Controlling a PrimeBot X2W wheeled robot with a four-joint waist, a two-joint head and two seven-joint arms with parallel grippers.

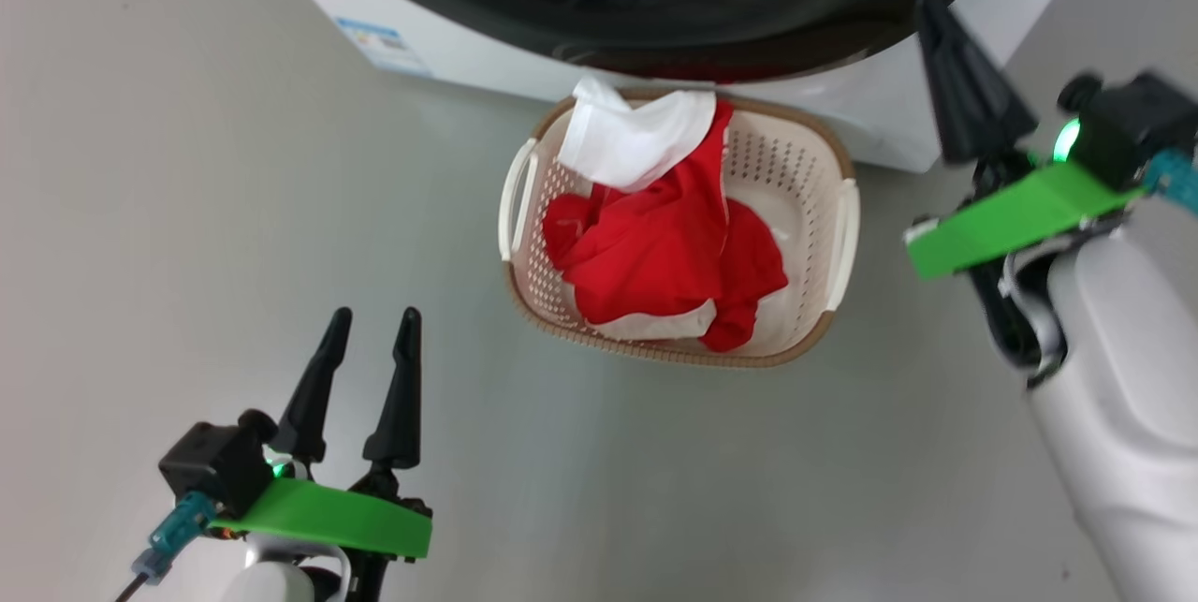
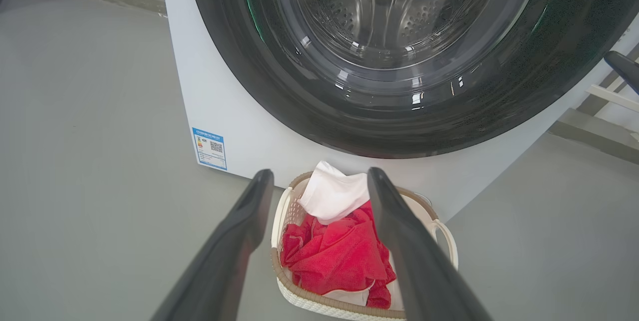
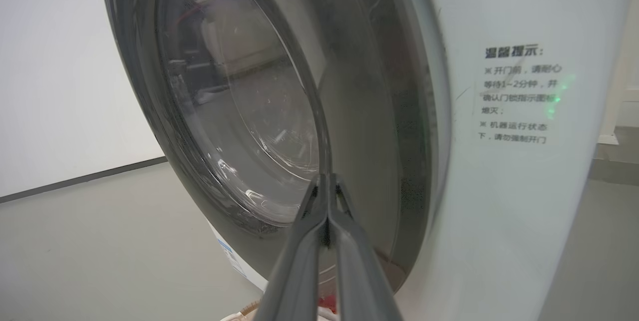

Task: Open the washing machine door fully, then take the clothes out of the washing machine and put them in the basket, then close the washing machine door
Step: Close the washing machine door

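Note:
The washing machine (image 1: 468, 40) stands ahead with its door (image 1: 749, 12) lying flat against the front; the door's glossy black rim (image 2: 279, 86) and glass (image 3: 239, 111) show. Red and white clothes (image 1: 655, 246) are heaped in the cream basket (image 1: 786, 162) on the floor just before the machine, a white piece draped over the far rim. My left gripper (image 1: 374, 314) hangs open and empty, low at the left, short of the basket (image 2: 299, 181). My right gripper (image 1: 931, 7) is shut on nothing, its tips (image 3: 324, 177) by the door's right edge; I cannot tell whether they touch it.
Grey floor lies open to the left and in front of the basket. A blue energy label (image 2: 209, 149) sits on the machine's lower left corner, and a printed notice (image 3: 519, 96) is on its front beside the door. My right forearm (image 1: 1123, 377) fills the right side.

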